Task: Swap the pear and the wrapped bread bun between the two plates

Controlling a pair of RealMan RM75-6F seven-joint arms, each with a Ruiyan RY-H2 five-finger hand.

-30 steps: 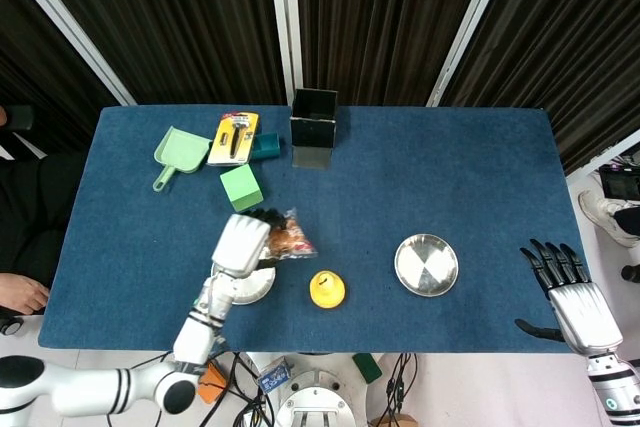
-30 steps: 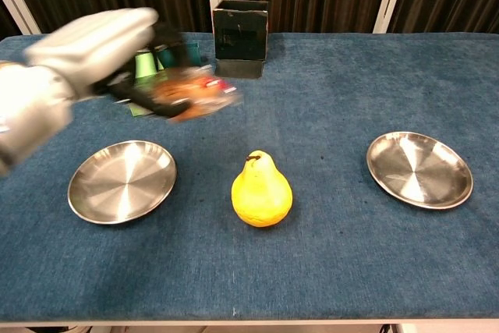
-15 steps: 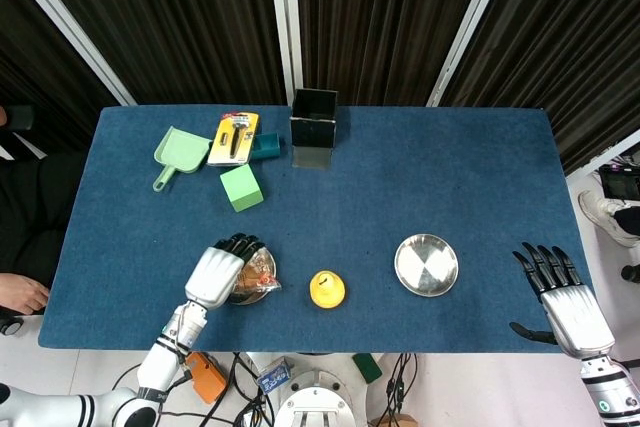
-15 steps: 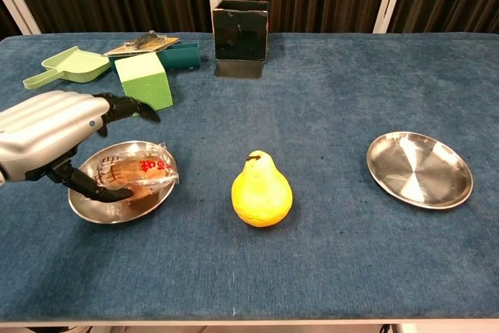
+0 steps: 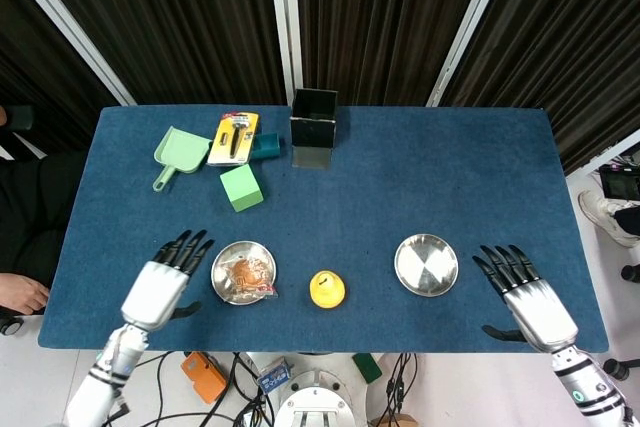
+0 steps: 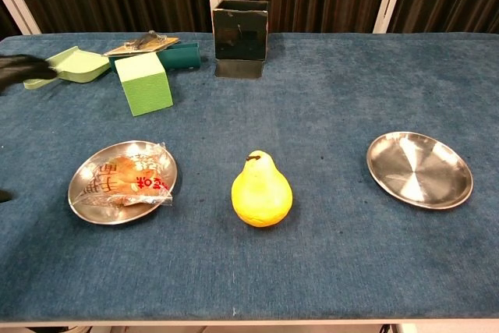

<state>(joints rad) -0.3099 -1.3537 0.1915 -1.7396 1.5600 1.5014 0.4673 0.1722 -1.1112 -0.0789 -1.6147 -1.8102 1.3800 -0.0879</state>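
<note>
wrapped bread bun [image 6: 127, 182] lies in left plate [image 6: 82, 200] | pear [image 6: 261, 191] stands upright on blue tabletop [image 6: 312, 91] between plates | right plate [image 6: 419, 169] bare | left hand [image 5: 160, 285] beside left plate, fingers spread, holding nothing | right hand [image 5: 525, 292] beside right plate, fingers spread, holding nothing

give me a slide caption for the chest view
Wrapped bun lies on the left plate, the pear stands on the table between plates, and the right plate is empty.
</note>
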